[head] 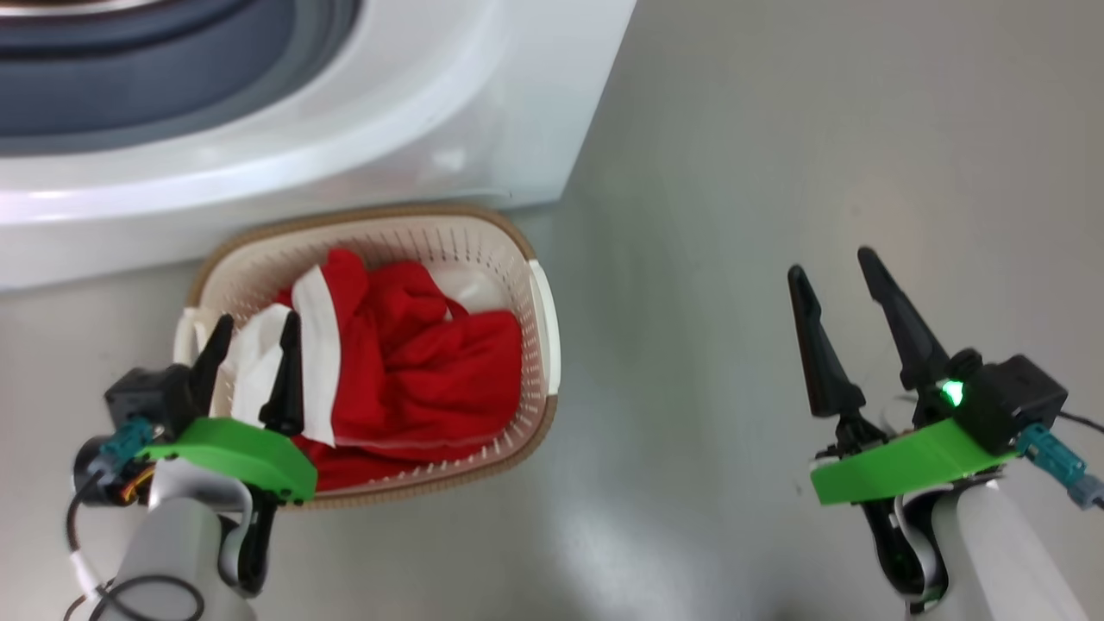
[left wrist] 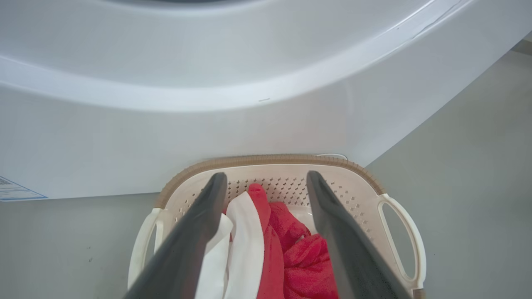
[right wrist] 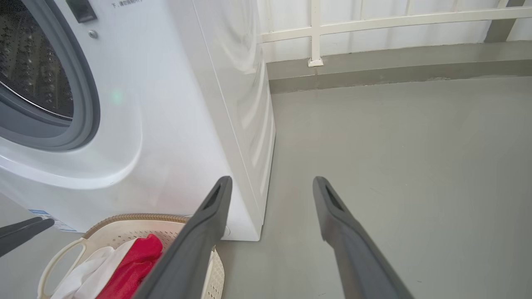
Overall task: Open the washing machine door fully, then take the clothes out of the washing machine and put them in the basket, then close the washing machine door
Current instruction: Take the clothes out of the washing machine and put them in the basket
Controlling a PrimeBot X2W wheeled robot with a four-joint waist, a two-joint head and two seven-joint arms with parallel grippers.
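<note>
Note left gripper (head: 257, 323): spread wide, gripping nothing, held well above bright red and white fabric clothes (head: 414, 371) in cream perforated plastic basket (head: 542, 319) just beside white front-loading washing machine (head: 388, 129). Note right gripper (head: 830, 263): wide, empty, over grey floor (head: 707, 259).

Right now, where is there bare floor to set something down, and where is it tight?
Free: grey floor right of the cream perforated plastic basket, up to the right fingers, beside the white washing machine. Crowded: the basket, heaped with red and white clothes, close to the machine's front, left fingers over it.
</note>
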